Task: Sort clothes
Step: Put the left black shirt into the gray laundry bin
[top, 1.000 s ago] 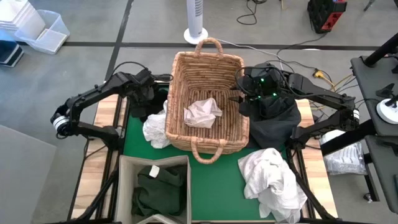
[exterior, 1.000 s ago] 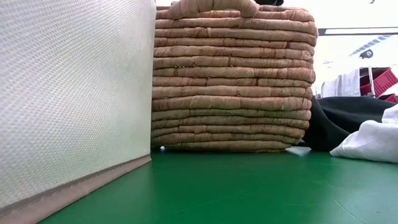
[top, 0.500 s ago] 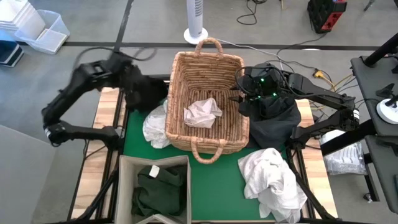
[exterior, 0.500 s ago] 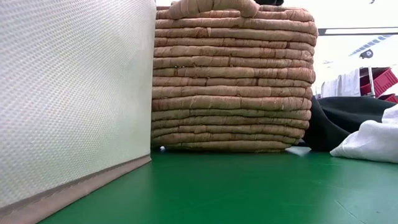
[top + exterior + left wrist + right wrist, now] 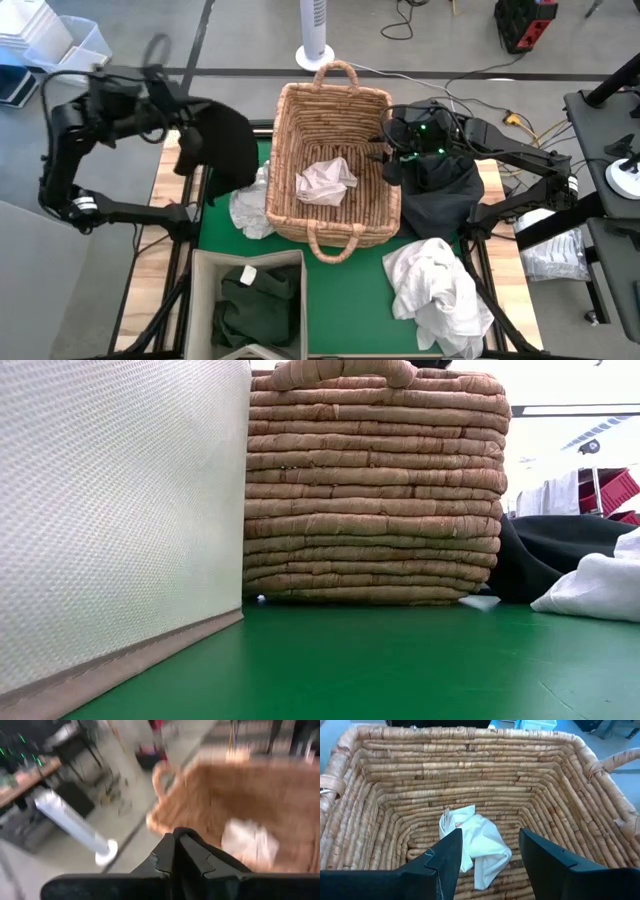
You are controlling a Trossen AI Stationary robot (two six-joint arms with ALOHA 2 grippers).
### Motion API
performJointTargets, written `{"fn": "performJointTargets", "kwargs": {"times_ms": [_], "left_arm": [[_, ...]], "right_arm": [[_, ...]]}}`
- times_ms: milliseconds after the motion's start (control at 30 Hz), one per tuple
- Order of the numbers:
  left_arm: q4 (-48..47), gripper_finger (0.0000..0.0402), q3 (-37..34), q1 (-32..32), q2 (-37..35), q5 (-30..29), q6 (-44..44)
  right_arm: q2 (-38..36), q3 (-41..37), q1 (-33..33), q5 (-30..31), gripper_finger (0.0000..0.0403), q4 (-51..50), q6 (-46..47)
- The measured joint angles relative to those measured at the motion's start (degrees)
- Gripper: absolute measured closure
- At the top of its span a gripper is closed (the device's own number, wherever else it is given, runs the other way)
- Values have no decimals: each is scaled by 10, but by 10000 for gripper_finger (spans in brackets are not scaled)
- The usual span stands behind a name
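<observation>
My left gripper (image 5: 186,120) is raised over the table's far left corner, shut on a black garment (image 5: 220,148); in the left wrist view its fingers (image 5: 178,847) are closed. My right gripper (image 5: 393,152) hangs open over the wicker basket's (image 5: 335,100) right rim, its fingers (image 5: 490,855) apart above a white garment (image 5: 472,845) lying on the basket floor. Another white garment (image 5: 250,208) lies left of the basket. A third white garment (image 5: 440,285) lies at the near right. A black garment (image 5: 445,190) lies under the right arm. My left gripper pinches the black garment between its two fingers at a bunched upper part (image 5: 182,832). The rest (image 5: 225,160) hangs slack below the fingers. Whether its lower end still touches anything cannot be told.
A beige fabric bin (image 5: 200,290) at the near edge holds a dark green garment (image 5: 255,305). In the low view its wall (image 5: 110,510) and the basket (image 5: 375,490) block most of the table, with the black garment (image 5: 560,550) and a white garment (image 5: 600,585) to the right. Green mat (image 5: 350,290) lies bare between bin and garment.
My left gripper has risen and swung toward the table's left edge, away from the basket's left side. It carries the black garment up with it, so the garment now hangs higher and spread wider. The right arm has kept still.
</observation>
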Motion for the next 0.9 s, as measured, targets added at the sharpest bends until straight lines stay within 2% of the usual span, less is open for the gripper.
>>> {"fn": "performJointTargets", "kwargs": {"times_ms": [100, 267, 500, 633, 800, 900], "left_arm": [[28, 401, 41, -19, 7, 9, -6], [54, 401, 116, -37, 26, 67, -36], [159, 401, 196, -42, 38, 201, -94], [226, 401, 227, -42, 46, 223, -162], [254, 401, 255, -42, 54, 237, -215], [286, 401, 247, -42, 56, 282, -266]], "right_arm": [[0, 0, 0, 0, 214, 7, 0], [0, 0, 0, 0, 218, 8, 4], [0, 0, 0, 0, 213, 10, 8], [0, 0, 0, 0, 212, 10, 9], [0, 0, 0, 0, 215, 10, 10], [0, 0, 0, 0, 214, 10, 10]]}}
